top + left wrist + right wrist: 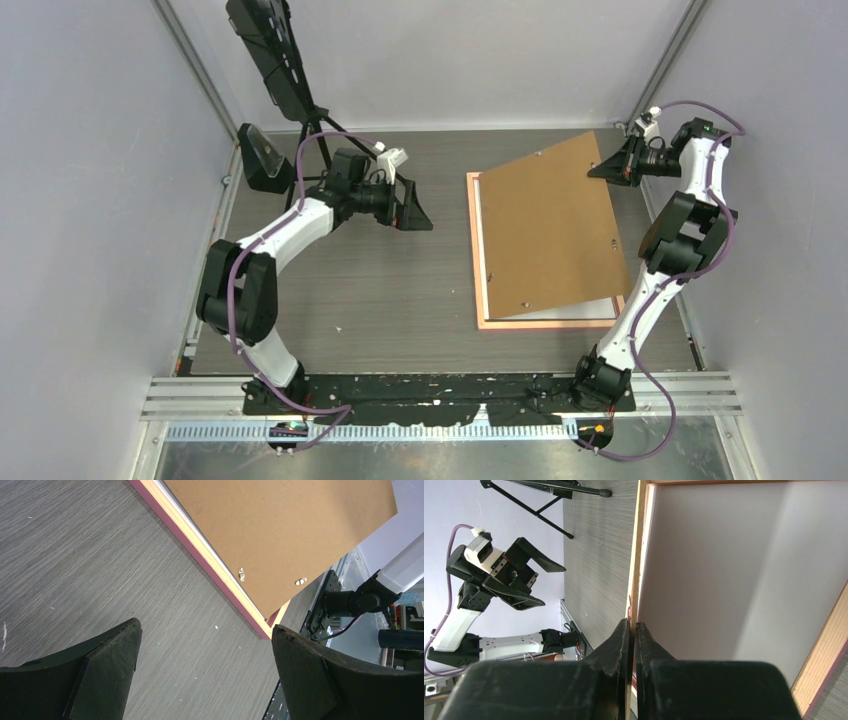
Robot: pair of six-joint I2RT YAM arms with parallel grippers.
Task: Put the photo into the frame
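The salmon-pink frame lies flat on the table's right half. Inside it a white sheet, the photo back-side up, shows at the near edge. A brown backing board slants over both, its far right corner raised. My right gripper is shut on that corner; in the right wrist view the fingers pinch the board's thin edge, with the photo's white back and a frame rail beside it. My left gripper hangs open and holds nothing, left of the frame and board.
A black camera on a tripod stands at the far left, with a black wedge-shaped stand beside it. Grey walls close in both sides. The right arm's base sits just past the frame's near corner.
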